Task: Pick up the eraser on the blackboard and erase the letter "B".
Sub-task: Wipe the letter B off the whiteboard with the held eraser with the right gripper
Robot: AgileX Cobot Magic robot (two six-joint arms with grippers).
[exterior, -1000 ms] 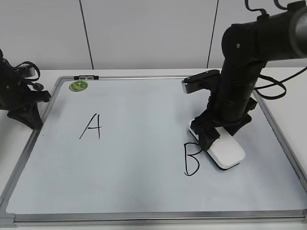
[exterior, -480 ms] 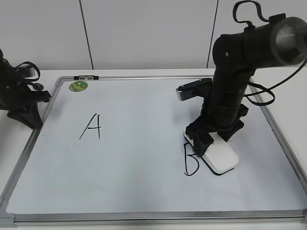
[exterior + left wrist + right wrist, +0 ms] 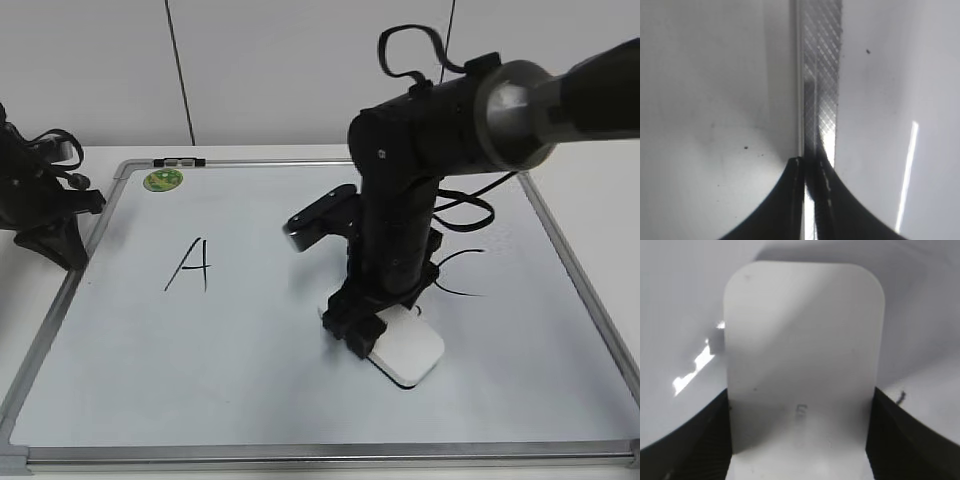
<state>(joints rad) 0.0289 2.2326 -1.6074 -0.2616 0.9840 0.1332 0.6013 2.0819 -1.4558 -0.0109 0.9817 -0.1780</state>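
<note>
Left gripper [image 3: 809, 200]: idling at the blackboard [image 3: 250, 340] frame's left edge, jaws pressed together, holding nothing, well apart from the work.

Letter "A" [image 3: 190, 265]: lying far left of the working jaws.

Right gripper [image 3: 800, 440]: jaws clamping the eraser [image 3: 405, 350] across its short sides, pressing it flat on the board; its long axis is running straight out ahead of the jaws.

Letter "B": only a small bit showing; the rest presumably wiped or lying under the eraser.

Black "C" stroke [image 3: 455, 272]: lying just right of the arm.

A lab: bare white wall panels [image 3: 300, 70], white tabletop [image 3: 600, 175]
</note>
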